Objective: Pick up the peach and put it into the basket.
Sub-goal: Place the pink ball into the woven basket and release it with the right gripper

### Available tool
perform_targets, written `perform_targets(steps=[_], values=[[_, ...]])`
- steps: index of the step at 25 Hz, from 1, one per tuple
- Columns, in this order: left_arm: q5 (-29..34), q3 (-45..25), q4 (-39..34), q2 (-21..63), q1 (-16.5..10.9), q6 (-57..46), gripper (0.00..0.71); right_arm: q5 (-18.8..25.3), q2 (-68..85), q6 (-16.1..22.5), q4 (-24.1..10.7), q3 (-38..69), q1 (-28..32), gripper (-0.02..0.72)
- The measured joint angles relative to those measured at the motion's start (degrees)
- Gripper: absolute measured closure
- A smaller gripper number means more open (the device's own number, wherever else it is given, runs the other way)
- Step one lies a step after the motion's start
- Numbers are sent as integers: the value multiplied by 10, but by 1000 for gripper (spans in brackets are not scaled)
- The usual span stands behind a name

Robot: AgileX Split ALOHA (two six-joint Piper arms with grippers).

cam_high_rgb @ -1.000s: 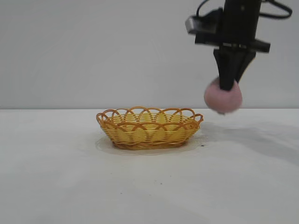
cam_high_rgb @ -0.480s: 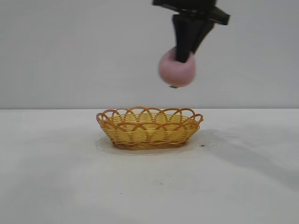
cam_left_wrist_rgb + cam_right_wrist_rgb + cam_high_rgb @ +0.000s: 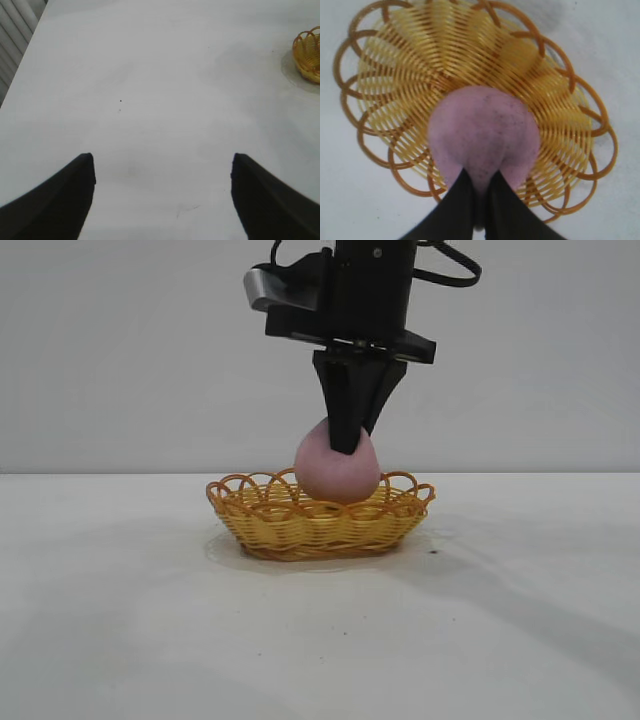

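Peach (image 3: 337, 468) and right gripper (image 3: 347, 445) have come down and leftward since a second ago, from high beside the basket (image 3: 320, 519) to directly over it. The gripper's fingers pinch the peach from above, its lower part now dipping behind the looped rim; touching the bottom cannot be told. Bare table (image 3: 120, 620) lies open all around. The left gripper (image 3: 162, 195) hangs spread, well apart.

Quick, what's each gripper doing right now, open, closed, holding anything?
Left gripper: open, empty, over bare table.
Right gripper: shut on the peach, over the basket.
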State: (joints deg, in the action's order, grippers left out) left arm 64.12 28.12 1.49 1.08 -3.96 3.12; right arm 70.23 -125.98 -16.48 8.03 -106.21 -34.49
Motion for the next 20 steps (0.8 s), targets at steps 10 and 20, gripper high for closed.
perform_targets(steps=[10,20], values=[[0,0,0,0,0,0,185,-29,-10,0,4,0,0,459],[0,0,0,0,0,0,185,-22,-10,0,4,-11,0,472]])
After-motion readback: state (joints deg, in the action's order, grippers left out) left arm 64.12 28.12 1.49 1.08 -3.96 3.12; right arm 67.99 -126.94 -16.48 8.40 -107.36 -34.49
